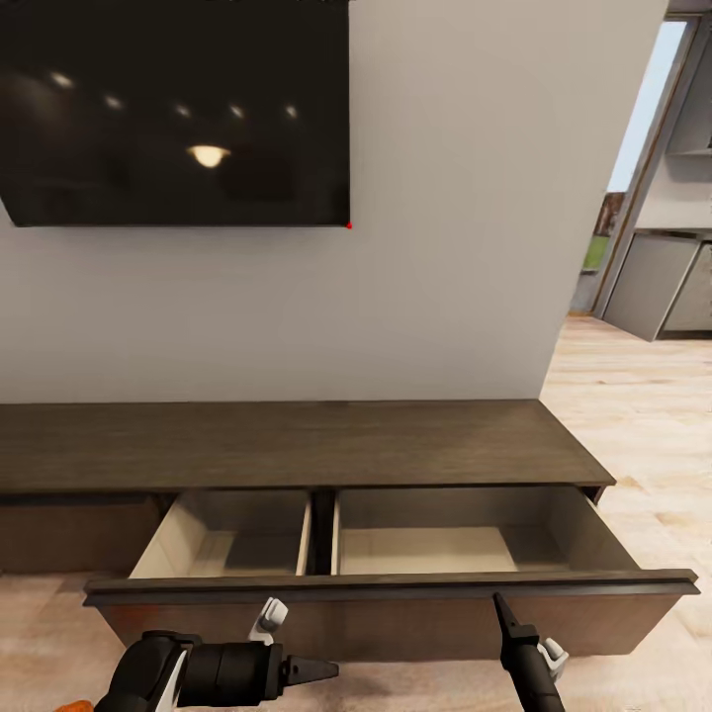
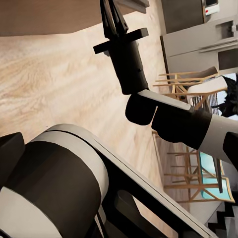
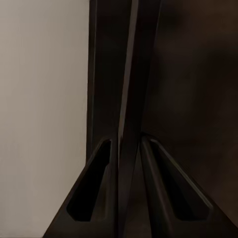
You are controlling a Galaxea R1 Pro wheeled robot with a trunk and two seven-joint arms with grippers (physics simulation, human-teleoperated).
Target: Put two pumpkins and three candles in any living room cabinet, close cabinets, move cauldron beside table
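**Cabinet drawer stands open and empty, right gripper at its front edge**

Cabinet [image 1: 297, 445] dead ahead, and I'm starting at my right gripper [image 1: 501, 605]: its fingers are closed on the top lip of the pulled-out drawer front [image 1: 396, 593]. The right wrist view backs that up, two black tapered fingers side by side with the lip between, hard up against a dark panel with pale wall off to one side.

My left gripper [image 1: 314, 670] sits lower, in front of the drawer face, fingers closed to a point and aimed across toward the right arm, empty. In the left wrist view I see the right gripper from the side over pale plank floor.

Out from there: the drawer runs long, side to side, parallel to the wall, with two pale wood compartments [image 1: 237, 539] split by a dark divider, both bare. The right arm is the nearer one to that front edge, and the drawer's travel is straight away from me, toward the wall. I reckon a shut means a square push on that lip.

Surfaces: dark brown matte grain on the cabinet, smooth cream inside, a glossy black screen [image 1: 178, 109] on the wall above.
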